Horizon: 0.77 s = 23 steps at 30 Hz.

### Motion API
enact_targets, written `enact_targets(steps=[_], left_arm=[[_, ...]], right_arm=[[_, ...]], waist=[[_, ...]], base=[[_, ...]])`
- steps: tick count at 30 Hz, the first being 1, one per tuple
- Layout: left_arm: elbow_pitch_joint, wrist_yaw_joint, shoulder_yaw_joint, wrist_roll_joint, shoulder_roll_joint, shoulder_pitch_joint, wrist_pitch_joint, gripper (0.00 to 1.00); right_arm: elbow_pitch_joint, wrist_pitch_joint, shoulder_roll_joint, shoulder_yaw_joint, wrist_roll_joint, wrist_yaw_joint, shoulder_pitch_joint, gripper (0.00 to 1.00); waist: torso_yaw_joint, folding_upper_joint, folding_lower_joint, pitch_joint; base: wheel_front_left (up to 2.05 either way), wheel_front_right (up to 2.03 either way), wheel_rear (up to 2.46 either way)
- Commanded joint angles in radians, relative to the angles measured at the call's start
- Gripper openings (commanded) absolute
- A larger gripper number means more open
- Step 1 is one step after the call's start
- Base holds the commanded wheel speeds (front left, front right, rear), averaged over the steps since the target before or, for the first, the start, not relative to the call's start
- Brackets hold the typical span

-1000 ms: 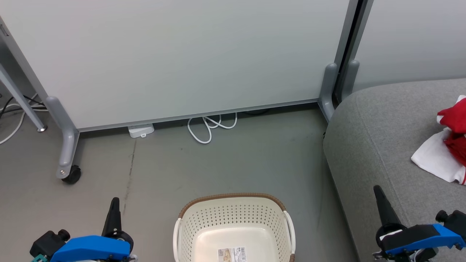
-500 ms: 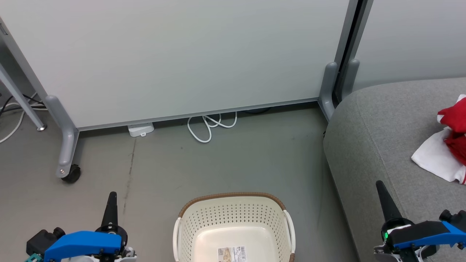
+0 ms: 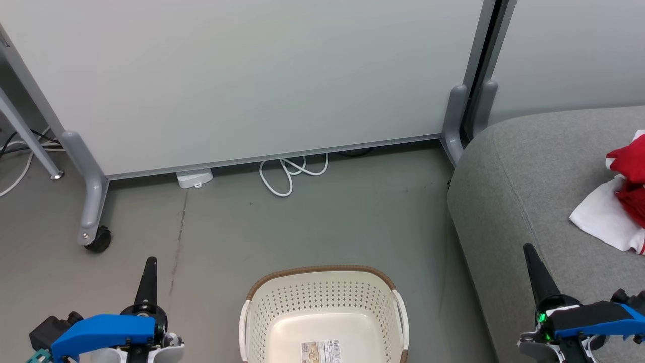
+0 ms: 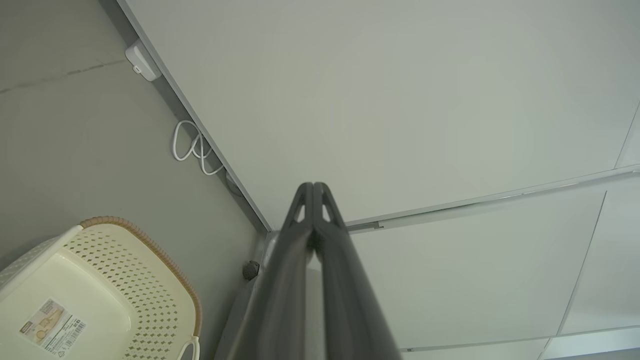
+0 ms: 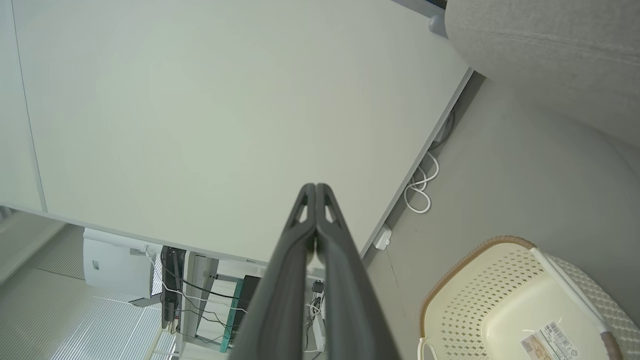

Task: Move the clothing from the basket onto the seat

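The clothing [image 3: 612, 214] lies on the seat [image 3: 529, 176], far right. The basket [image 3: 322, 297] stands on the floor [image 3: 302, 227] between the left gripper [image 3: 150, 260] and right gripper [image 3: 527, 247], both with jaws closed.

One basket [image 3: 317, 271] sits at six o'clock and one sofa [image 3: 524, 176] at three, carrying one white cloth [image 3: 599, 219] and a red heap [image 3: 629, 161] whose pieces cannot be counted. On the floor [image 3: 322, 222] lie one looped cable [image 3: 288, 174], one small white box [image 3: 194, 179] and one wheel [image 3: 99, 241]. Two pairs of fingers show: left fingers [image 3: 148, 280] at seven, right fingers [image 3: 539, 275] at five.
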Motion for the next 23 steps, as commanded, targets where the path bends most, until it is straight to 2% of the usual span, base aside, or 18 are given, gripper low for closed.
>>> enact_targets(steps=[1,23], left_arm=[[-0.010,-0.001,0.008,-0.016,0.001,-0.023,0.006,0.00],[-0.036,-0.001,0.042,-0.165,-0.008,-0.037,0.052,0.00]], right_arm=[[-0.007,0.007,-0.007,-0.002,0.020,0.001,-0.017,0.00],[-0.006,0.028,-0.008,-0.010,0.206,0.001,-0.031,0.00]], waist=[[0.000,0.0000,0.0000,0.000],[-0.001,0.0000,0.0000,0.006]], base=[[0.00,0.00,0.00],[0.00,0.00,0.00]])
